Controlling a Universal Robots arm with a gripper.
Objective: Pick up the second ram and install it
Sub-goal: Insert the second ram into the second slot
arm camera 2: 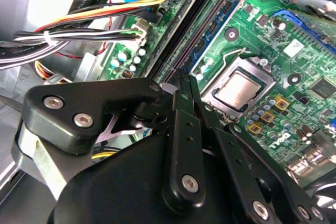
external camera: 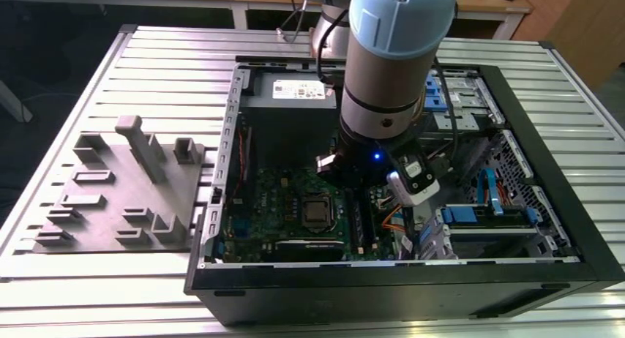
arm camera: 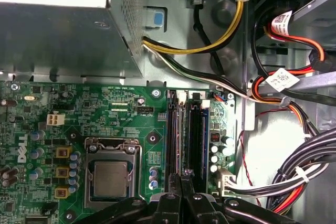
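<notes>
Leaning deep into the open computer case [external camera: 391, 298], the arm [external camera: 391, 74] hangs its gripper [arm camera: 184, 173] low over the green motherboard [arm camera: 79, 114]. In both wrist views the two black fingers [arm camera 2: 181, 129] stand pressed together, with no gap at the tips and nothing clamped between them that I can see. The tips sit right over the bank of long memory slots [arm camera: 175, 140]. That bank lies between the processor socket [arm camera: 111, 177] on one side and a row of small capacitors [arm camera: 214, 153] with a white cable plug [arm camera: 224, 179] on the other.

The second ram [arm camera: 190, 140] stands on edge in that bank, running straight out from under the fingertips toward the end of the board nearest the grey power-supply box [arm camera: 63, 40]. From above it is a thin dark line, hard to tell from the slot around it, and I cannot tell whether the tips touch its top edge. Just beside it, on the capacitor side, a dark blue strip [arm camera: 202, 140] runs parallel.

Bundles of black, yellow, red and orange cables [arm camera: 294, 177] loop along the case wall near the slots. In the exterior view the case lies open side up on a slatted metal table [external camera: 156, 53]. A grey moulded fixture [external camera: 117, 199] with upright ribs and pockets rests at the exterior view's left, well apart from the arm.
</notes>
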